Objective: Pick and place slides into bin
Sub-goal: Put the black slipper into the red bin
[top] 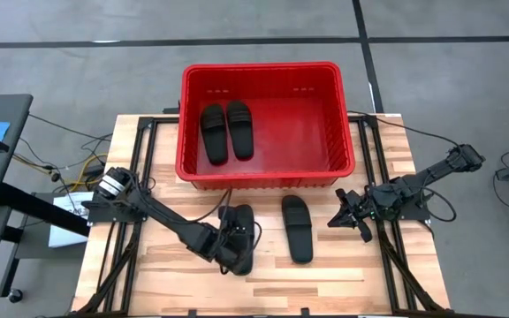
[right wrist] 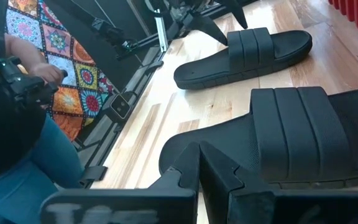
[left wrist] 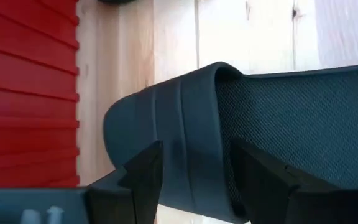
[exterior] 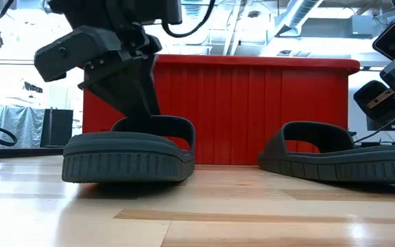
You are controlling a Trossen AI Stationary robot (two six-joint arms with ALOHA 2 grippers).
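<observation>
Two black slides [top: 214, 132] [top: 239, 129] lie side by side on the floor of the red bin [top: 263, 174]. Two more lie on the table in front of it. My left gripper [top: 231, 237] is down on the left slide [exterior: 125, 161], part open around its strap. The right slide [top: 297, 228] lies flat on its sole, strap end toward the bin. My right gripper [top: 341, 215] hovers just to its right, shut and empty, and its wrist view shows that slide [right wrist: 291, 137] close ahead. My left gripper has the strap of the left slide [left wrist: 194, 124] between its two fingers, one finger [left wrist: 143, 177] on the ribbed outer face and the other [left wrist: 260, 180] on the footbed side of the strap's edge. The fingers come from above, slanting. The sole [exterior: 125, 175] rests on the table.
The bin's front wall [exterior: 252, 116] stands right behind both slides. Black frame rails [top: 144, 168] [top: 387, 256] run along the table's left and right sides. A person [right wrist: 11, 124] stands beyond the table's near edge.
</observation>
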